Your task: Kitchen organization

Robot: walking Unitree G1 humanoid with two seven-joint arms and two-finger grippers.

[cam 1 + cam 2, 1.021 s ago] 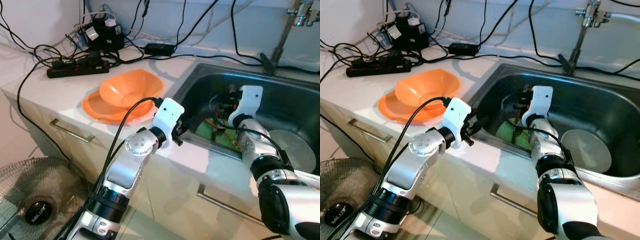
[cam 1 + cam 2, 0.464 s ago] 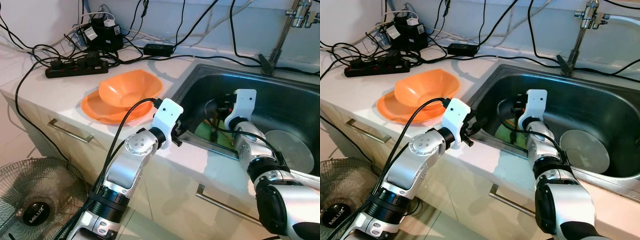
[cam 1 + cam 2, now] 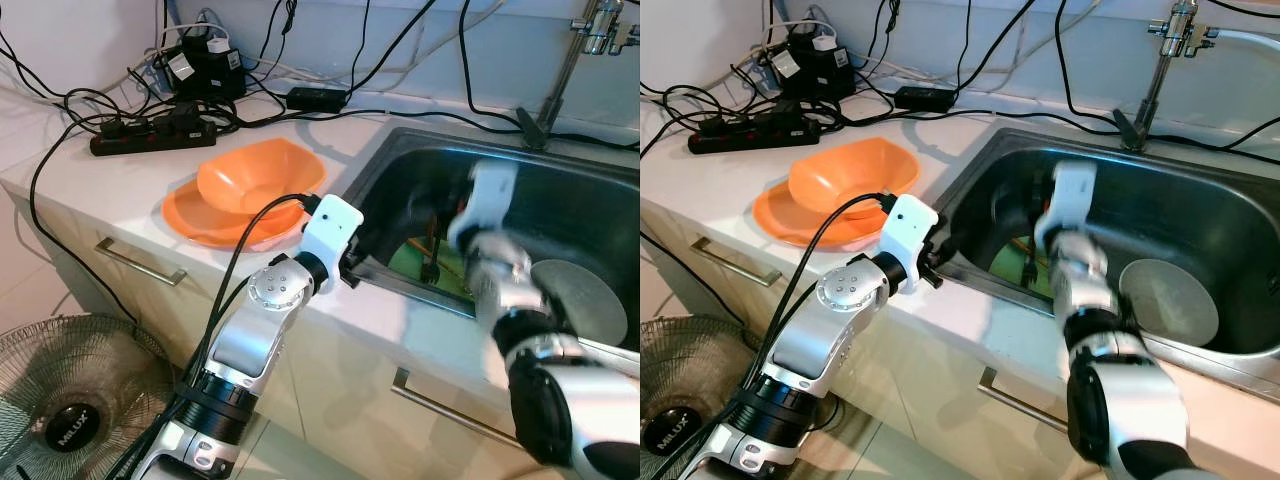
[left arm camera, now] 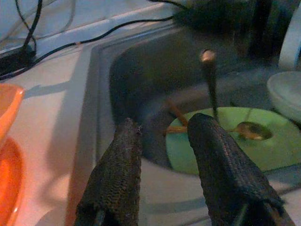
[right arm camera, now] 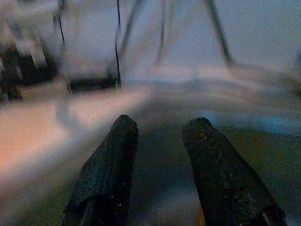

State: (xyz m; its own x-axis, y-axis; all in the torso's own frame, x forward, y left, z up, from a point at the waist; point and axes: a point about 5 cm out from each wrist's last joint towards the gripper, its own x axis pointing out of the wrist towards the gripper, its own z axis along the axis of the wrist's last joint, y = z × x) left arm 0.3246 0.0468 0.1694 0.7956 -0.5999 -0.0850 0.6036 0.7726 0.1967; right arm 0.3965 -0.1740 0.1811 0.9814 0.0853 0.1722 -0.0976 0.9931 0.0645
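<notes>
done: orange bowl (image 3: pixel 258 175) on orange plate (image 3: pixel 200 222), counter's front edge
left: green plate (image 4: pixel 244 146), spoon (image 4: pixel 251 131) in sink (image 3: pixel 600 190)
right gripper (image 5: pixel 160 141): spread, empty; left gripper (image 4: pixel 164 136): spread, sink rim

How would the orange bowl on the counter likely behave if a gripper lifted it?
The orange bowl looks like thin plastic, so probably light and not fragile. Its wavy rim might flex under a pinch. It sits nested on an orange plate beside the sink; the glossy surfaces could slide, so a push may shift it across the plate.
</notes>
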